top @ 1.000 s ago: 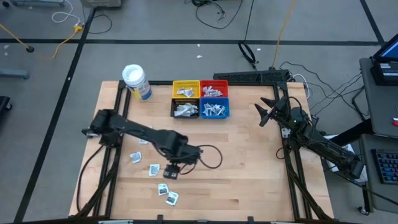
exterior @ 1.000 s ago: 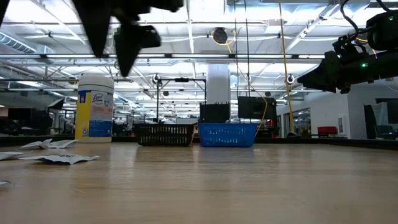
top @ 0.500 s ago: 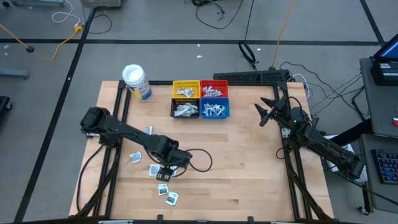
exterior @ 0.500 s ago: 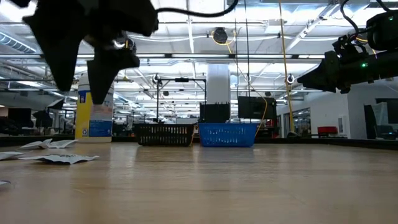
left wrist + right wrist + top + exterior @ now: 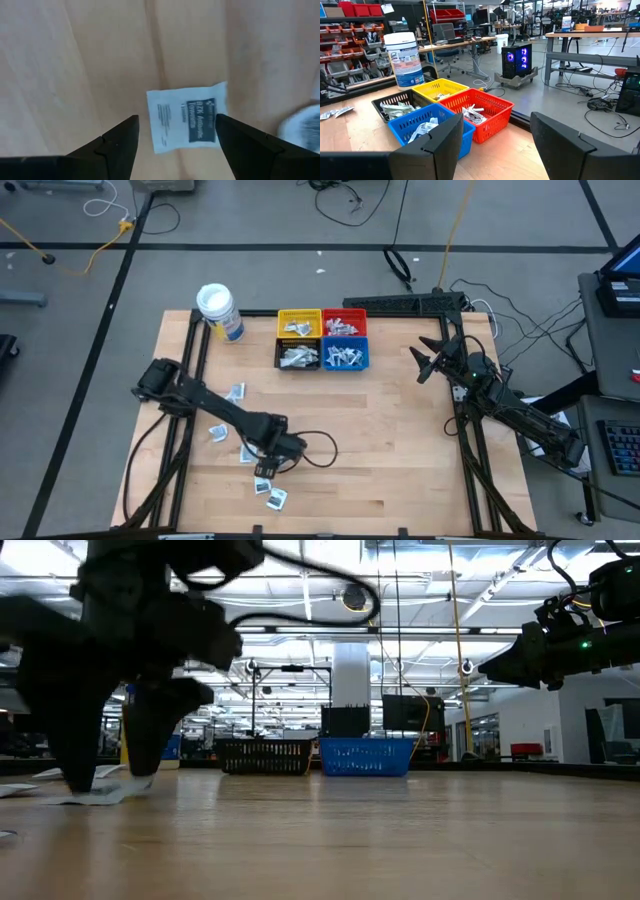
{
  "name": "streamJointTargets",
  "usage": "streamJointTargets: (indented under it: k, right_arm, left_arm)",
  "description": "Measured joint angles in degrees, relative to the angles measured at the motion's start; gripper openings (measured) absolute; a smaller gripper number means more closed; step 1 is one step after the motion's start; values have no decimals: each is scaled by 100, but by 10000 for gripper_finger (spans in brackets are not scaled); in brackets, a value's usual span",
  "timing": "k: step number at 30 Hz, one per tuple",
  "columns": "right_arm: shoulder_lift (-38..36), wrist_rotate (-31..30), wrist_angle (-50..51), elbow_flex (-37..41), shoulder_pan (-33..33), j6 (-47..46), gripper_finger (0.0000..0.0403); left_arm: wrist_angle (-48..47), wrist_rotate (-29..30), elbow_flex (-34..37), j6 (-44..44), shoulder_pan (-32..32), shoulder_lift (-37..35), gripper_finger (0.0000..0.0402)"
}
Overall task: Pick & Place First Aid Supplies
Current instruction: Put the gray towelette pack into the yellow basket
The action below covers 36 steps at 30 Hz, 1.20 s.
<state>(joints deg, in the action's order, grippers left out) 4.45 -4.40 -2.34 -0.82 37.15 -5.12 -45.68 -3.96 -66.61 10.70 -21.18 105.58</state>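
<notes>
four bins [image 5: 322, 339]; seven loose packets [image 5: 246, 453]

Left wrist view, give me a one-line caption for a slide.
Open left gripper poised above a white packet lying flat on the wooden table.

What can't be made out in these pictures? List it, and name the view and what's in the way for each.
- Packet under the left gripper: high view, the arm covers it.
- Small print on that packet: left wrist view, blurred.
- White thing at the picture's edge: left wrist view, cut off and blurred.
- Loose packets: low view, mostly behind the dark left arm.
- Contents of the bins: high view, too small to tell apart.
</notes>
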Motion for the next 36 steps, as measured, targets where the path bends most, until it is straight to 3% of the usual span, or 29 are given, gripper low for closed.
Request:
streamJointTargets:
  k: [11,15,23,28,36]
  right_arm:
    - [0,0,1,-2,0,-1,228]
    - [1,0,1,-2,2,1,228]
    - [2,0,1,-2,2,1,228]
    - [2,1,1,-1,1,1,228]
    - [2,0,0,0,1,0,228]
  left_arm:
    - [248,95,47,34,-1,194,255]
    - [243,120,50,59,6,195,190]
    - [335,-55,53,-107,82,199,18]
    - [27,-202,54,-308,223,-6,13]
    - [-881,-363,-183,-882,652,-897,8]
